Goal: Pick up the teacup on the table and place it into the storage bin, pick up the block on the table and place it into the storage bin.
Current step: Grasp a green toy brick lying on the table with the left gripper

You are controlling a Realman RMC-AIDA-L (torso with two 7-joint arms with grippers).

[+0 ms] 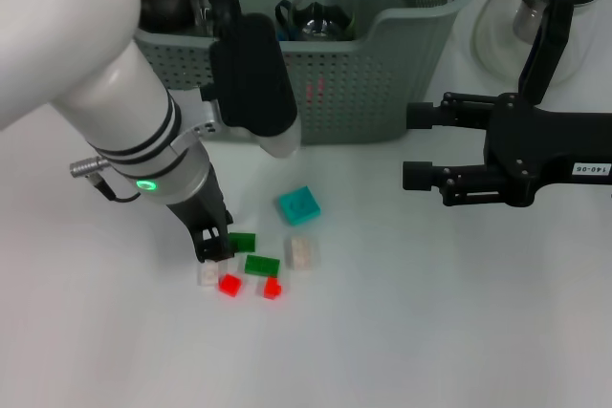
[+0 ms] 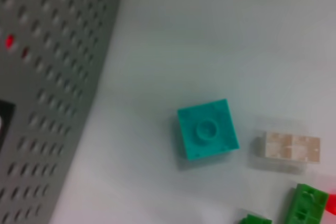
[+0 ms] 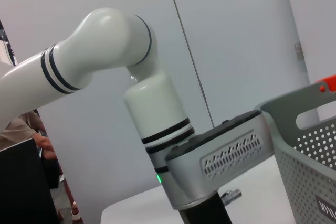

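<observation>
My storage bin (image 1: pixel 363 93), grey-green with perforated walls, holds dark glassware at its front. On the white tabletop (image 1: pixel 430 312) lie small blocks: a teal block (image 1: pixel 298 204), a pale one, green and red ones. My left hand (image 1: pixel 212 253) is down among them; I cannot tell its grip. My right hand (image 1: pixel 416 145) hovers spread wide, empty.

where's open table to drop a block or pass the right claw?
Bare table runs from the block cluster to under the right claw, which hangs open beside the storage bin. The near-left corner is bare too. Crowded: the left claw is down among the red, green and clear blocks; the teal block lies before the bin.
</observation>
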